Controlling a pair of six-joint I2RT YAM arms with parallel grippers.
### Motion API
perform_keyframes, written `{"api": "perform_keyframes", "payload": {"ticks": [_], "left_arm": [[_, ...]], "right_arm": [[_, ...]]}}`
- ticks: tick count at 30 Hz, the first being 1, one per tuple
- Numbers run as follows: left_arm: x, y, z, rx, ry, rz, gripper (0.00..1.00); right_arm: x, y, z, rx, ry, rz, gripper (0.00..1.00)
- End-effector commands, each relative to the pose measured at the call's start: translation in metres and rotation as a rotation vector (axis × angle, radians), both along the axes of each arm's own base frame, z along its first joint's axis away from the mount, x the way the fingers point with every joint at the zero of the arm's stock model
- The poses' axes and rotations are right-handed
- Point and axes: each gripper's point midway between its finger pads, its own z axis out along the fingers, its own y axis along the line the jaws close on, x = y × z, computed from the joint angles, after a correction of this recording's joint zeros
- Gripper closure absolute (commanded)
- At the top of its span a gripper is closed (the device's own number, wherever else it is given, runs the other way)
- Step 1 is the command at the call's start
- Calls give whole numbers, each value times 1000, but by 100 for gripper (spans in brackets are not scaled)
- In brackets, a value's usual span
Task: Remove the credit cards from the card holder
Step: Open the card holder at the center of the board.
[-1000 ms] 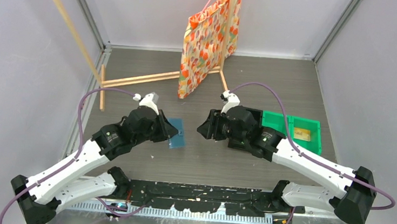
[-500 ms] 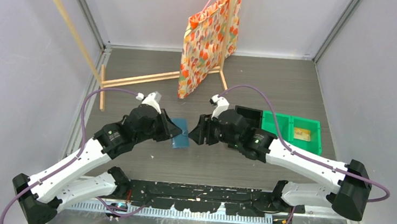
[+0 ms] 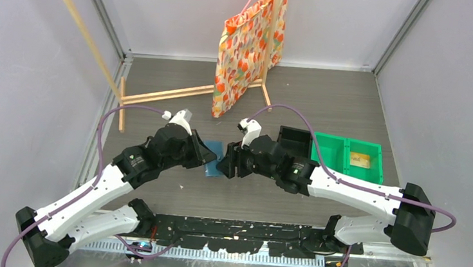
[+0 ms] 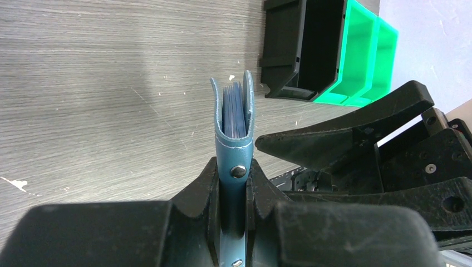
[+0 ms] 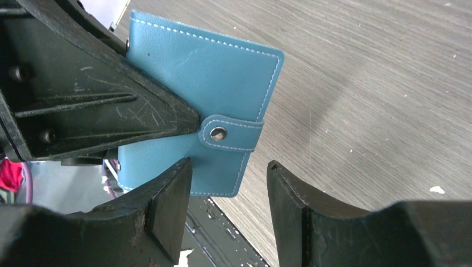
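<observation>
The small teal-blue folding card holder (image 4: 234,139) of smooth faux leather, edged with pale stitching, is held in the air over the middle of the grey wood-grain counter (image 3: 327,96), between the two arms. The left gripper (image 4: 234,172) has its black plastic jaws clamped on it, one on each cover, near a metal rivet. Seen end-on from the left wrist, the two covers bow slightly apart at the far edge, and thin dark-blue edges are packed between them; whether these are the credit cards or sleeve leaves cannot be told.

From the right wrist, the holder's flat cover is a rounded-corner rectangle. A short teal strap (image 5: 231,133) with a round metal snap is fastened across it. The left arm's scuffed, wedge-shaped finger (image 5: 111,105) lies flat on that cover, its tip just beside the strap.

The right gripper (image 5: 229,178) has its jaws apart and grips nothing; the holder's lower corner sits just beyond the gap between them. Whether they touch it cannot be told.

To the right stand an open black plastic bin (image 3: 294,142) and, touching it, a bright green two-compartment plastic bin (image 3: 349,143). A flat tan-yellow card (image 3: 360,160) lies in the green bin's right-hand compartment. At the back, an orange-patterned bag (image 3: 247,50) hangs on a light wooden frame (image 3: 160,93).
</observation>
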Motion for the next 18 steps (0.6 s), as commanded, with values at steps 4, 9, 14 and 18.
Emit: {"api": "perform_keyframes", "payload": {"ticks": [4, 9, 14, 18], "left_arm": [[-1, -13, 31, -123, -39, -28, 99], [-5, -20, 34, -155, -28, -61, 99], [-6, -23, 33, -164, -20, -72, 99], [-7, -25, 33, -173, -19, -78, 99]], "right_arm": [[19, 12, 42, 112, -105, -57, 45], [23, 18, 42, 143, -100, -78, 49], [35, 18, 38, 135, -124, -131, 57], [40, 20, 25, 94, -126, -144, 64]]}}
